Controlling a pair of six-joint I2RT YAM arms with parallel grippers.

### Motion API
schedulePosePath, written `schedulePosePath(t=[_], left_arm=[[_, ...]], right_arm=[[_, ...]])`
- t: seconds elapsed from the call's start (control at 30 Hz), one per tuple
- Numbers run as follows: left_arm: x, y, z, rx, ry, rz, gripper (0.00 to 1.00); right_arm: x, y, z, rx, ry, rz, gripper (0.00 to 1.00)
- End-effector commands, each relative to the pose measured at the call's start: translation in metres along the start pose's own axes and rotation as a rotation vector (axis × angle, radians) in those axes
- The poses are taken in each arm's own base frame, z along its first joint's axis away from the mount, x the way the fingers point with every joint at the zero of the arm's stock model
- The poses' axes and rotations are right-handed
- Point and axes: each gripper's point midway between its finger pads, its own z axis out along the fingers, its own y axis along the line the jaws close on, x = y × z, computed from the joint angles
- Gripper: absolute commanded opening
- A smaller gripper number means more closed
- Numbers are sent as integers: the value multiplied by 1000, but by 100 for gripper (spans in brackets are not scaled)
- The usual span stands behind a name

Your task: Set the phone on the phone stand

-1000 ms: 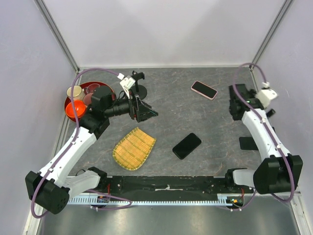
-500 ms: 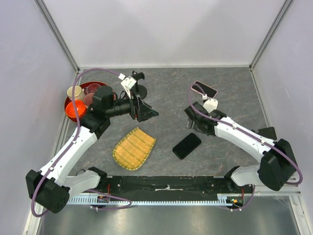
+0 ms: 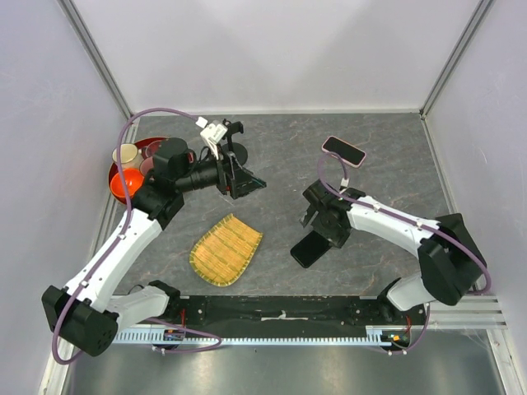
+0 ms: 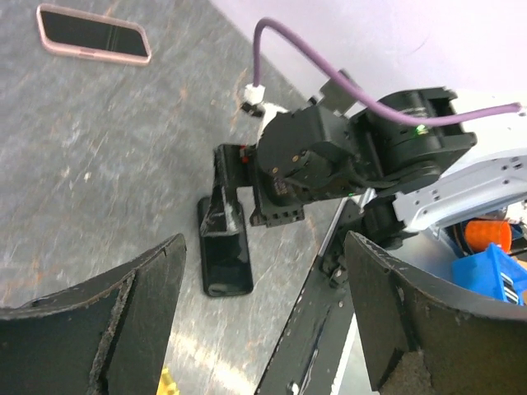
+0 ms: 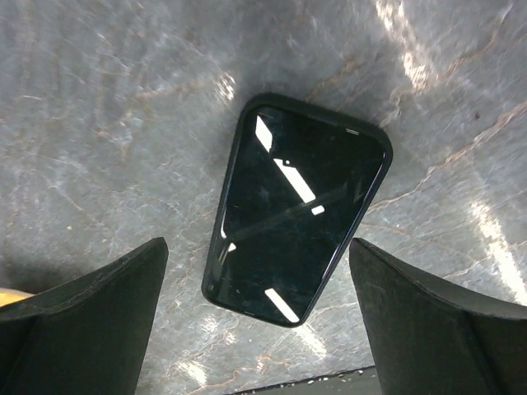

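The phone (image 3: 343,151), black screen with a pale pink rim, lies flat at the back right of the table; it also shows in the left wrist view (image 4: 93,33). The phone stand (image 3: 234,132), black with a post and a clamp on top, stands at the back left, partly hidden behind my left wrist. My left gripper (image 3: 245,183) is open and empty just in front of the stand, pointing right (image 4: 263,329). My right gripper (image 3: 321,226) is open and empty, hovering low over an all-black phone (image 5: 300,210), with its fingers either side of it and not touching it.
The all-black phone (image 3: 313,247) lies near the middle front of the table. A yellow bamboo mat (image 3: 226,248) lies front left of it. A red bowl (image 3: 123,183) with cups stands at the far left. Walls close in the table at the back and sides.
My right arm has swung from the far right edge in to the centre and come down over the all-black phone. My left arm has shifted only slightly.
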Motion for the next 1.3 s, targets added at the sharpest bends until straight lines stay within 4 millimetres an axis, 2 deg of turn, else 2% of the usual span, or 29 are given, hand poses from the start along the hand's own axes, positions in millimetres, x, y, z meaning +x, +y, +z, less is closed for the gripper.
schedulePosePath(t=[0.0, 0.13, 0.23, 0.5, 0.83, 1.27], left_arm=[[14, 17, -6, -59, 22, 50, 84], [10, 16, -8, -64, 18, 72, 84], [10, 11, -9, -43, 20, 68, 84], [12, 8, -9, -24, 25, 59, 84], [14, 8, -7, -18, 30, 51, 84], [14, 8, -8, -21, 29, 45, 84]], right_arm=[[25, -2, 8, 47, 76, 96, 98], [39, -12, 13, 118, 120, 120, 98], [42, -10, 10, 119, 131, 146, 98], [38, -9, 9, 119, 104, 192, 98], [38, -4, 20, 147, 95, 220, 98], [37, -4, 30, 162, 74, 270, 90]])
